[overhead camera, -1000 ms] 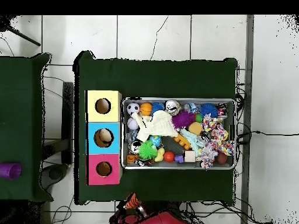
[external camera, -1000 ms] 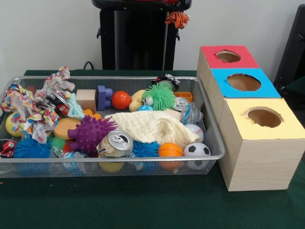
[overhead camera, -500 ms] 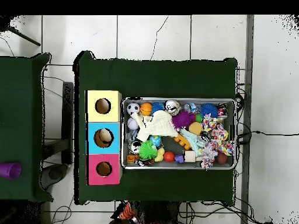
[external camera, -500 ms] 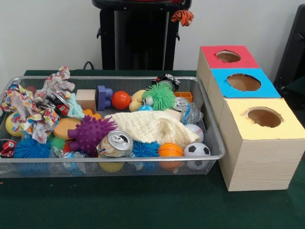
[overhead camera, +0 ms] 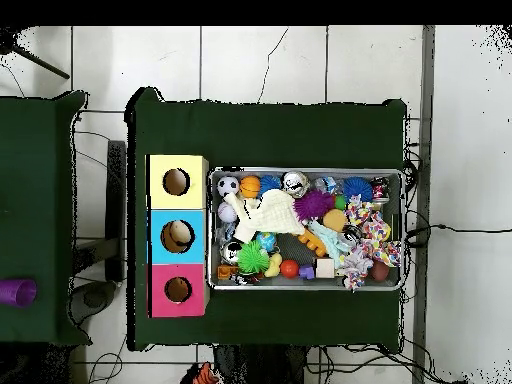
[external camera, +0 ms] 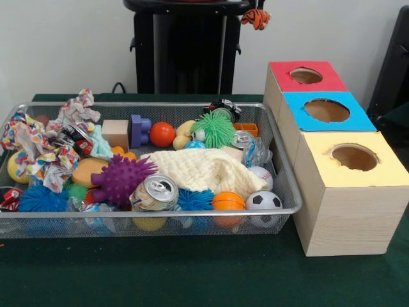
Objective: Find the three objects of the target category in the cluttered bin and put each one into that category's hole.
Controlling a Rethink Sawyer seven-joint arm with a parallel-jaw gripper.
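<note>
A small orange toy with black stripes [external camera: 255, 17] hangs in the air at the top edge, left of and behind the red-topped box [external camera: 281, 70]. My gripper [external camera: 257, 7] is shut on it, and only its tips show above the toy. The overhead view shows the same toy [overhead camera: 207, 377] at the bottom edge, off the table. The wire mesh bin [external camera: 160, 213] is full of clutter: a soda can [external camera: 154, 192], a purple spiky ball [external camera: 121, 178], a cream cloth [external camera: 208, 169] and a soccer ball [external camera: 263, 201].
Three boxes with round holes stand in a row right of the bin: red-topped, blue-topped [external camera: 294, 105] and yellow-topped [external camera: 319, 144]. In the overhead view a pale object shows inside the blue box's hole [overhead camera: 178, 236]. Crumpled patterned paper [external camera: 38, 150] fills the bin's left end.
The striped toy has moved right and slightly up in the front view. In the overhead view it has slid toward the bottom edge, and the red arm has left the picture.
</note>
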